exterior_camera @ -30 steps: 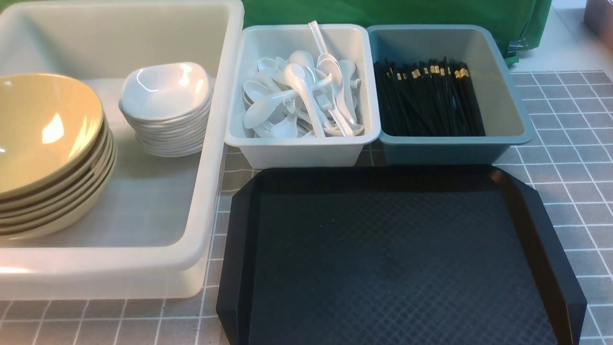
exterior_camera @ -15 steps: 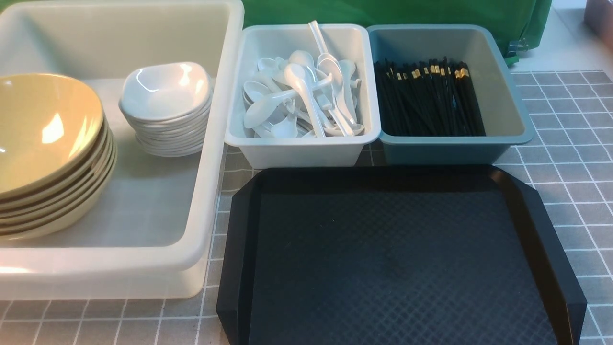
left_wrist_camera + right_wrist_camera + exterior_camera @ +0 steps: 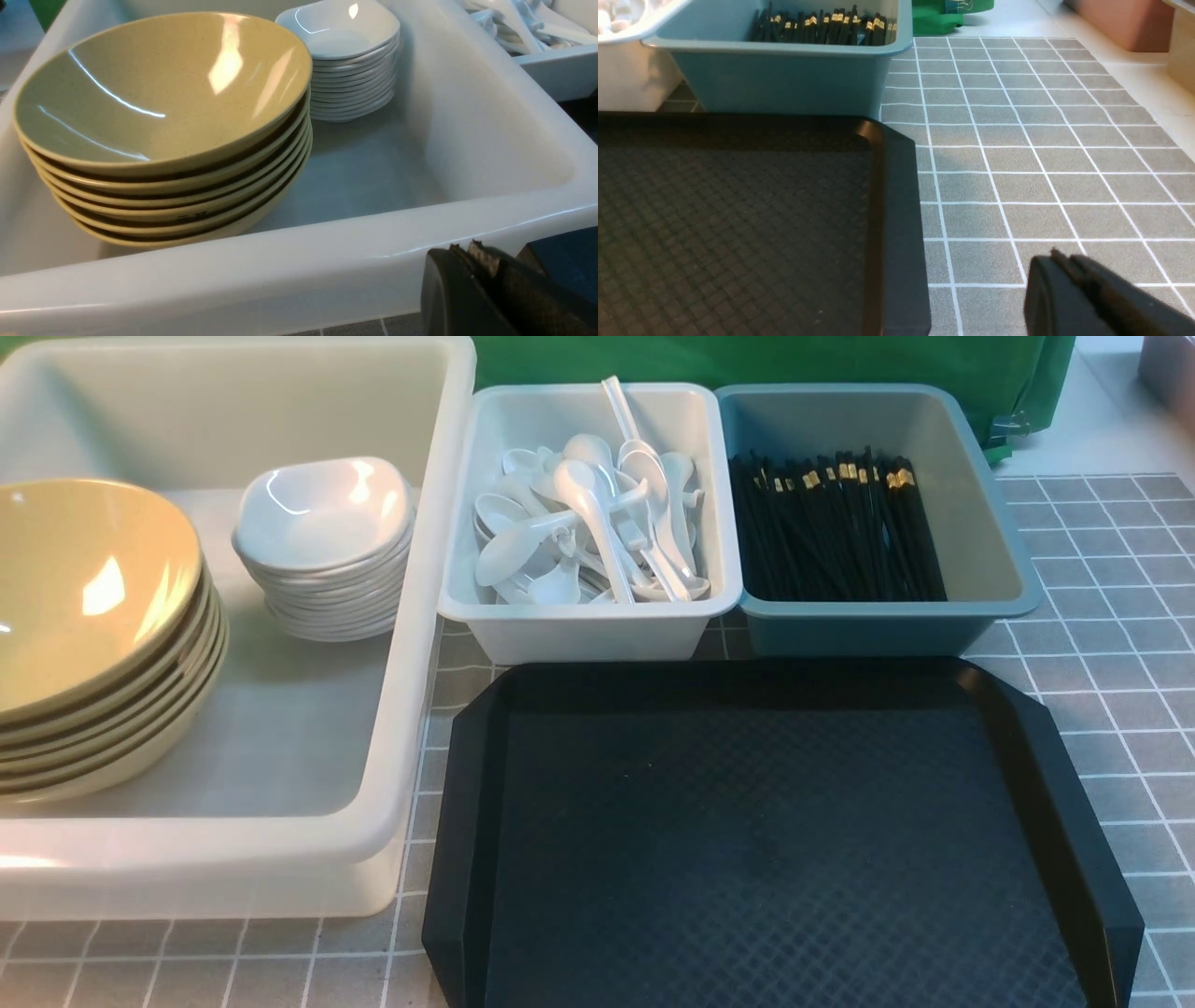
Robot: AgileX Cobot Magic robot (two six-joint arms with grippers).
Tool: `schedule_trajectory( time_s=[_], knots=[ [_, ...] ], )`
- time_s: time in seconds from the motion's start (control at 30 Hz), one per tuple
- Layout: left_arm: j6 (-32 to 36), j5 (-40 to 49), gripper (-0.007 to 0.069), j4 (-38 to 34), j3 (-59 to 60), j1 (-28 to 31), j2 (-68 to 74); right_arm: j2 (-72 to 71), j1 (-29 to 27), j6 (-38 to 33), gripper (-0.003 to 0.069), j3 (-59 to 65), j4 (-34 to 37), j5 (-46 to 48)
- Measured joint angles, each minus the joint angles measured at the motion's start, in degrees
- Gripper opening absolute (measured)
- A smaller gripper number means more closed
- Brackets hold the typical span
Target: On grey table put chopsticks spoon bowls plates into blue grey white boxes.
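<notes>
Both grippers clenched, nothing held — left gripper [image 3: 467,249] by tub [image 3: 280,266], right gripper [image 3: 1057,256] over tabletop [image 3: 1017,163]. Bowls [image 3: 84,588] + plates [image 3: 322,513] in tub, spoons [image 3: 588,523] in white bin [image 3: 588,625], chopsticks [image 3: 836,527] in blue bin [image 3: 887,630].

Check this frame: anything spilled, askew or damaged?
Nothing spilled or broken. The bowls and plates sit stacked in the tub. One spoon sticks up from the heap against its bin's back wall. The tray is bare.
</notes>
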Motion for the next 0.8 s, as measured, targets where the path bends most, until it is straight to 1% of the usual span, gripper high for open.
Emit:
schedule_trajectory(
  time_s=[0.07, 0.13, 0.2, 0.27, 0.37, 0.53, 0.73, 0.8],
  knots=[
    [-0.07, -5.43, -0.0011, -0.52, 2.34, 0.00, -0.26, 0.00, 0.00, 0.00, 0.0069, 0.00, 0.00, 0.00],
    [-0.81, -13.14, -0.0011, -0.67, 5.66, 0.13, -1.36, 0.00, 0.00, 0.00, 0.0071, 0.00, 0.00, 0.00],
    [-2.61, -19.59, -0.0011, -0.53, 9.83, 0.52, -3.33, 0.00, 0.00, 0.00, 0.0074, 0.00, 0.00, 0.00],
    [-4.36, -24.86, -0.0011, -0.09, 13.68, 1.19, -5.08, 0.00, 0.00, 0.05, 0.0077, 0.00, 0.00, 0.00],
    [-6.61, -29.81, -0.0011, 1.12, 19.60, 2.45, -5.90, -0.04, 0.00, 0.00, 0.0078, 0.00, 0.00, 0.00],
    [-6.89, -30.00, -0.0011, 3.26, 24.69, 2.17, -5.90, -0.04, 0.00, 0.00, 0.0082, 0.00, 0.00, 0.00],
    [-6.69, -24.69, -0.0011, 3.30, 24.83, 1.35, -5.96, -0.04, 0.00, 0.00, 0.0088, 0.00, 0.00, 0.01],
    [-6.68, -24.60, -0.0011, 3.24, 24.83, 1.35, -6.00, -0.04, 0.00, 0.00, 0.0091, 0.00, 0.03, 0.01]
  ],
)
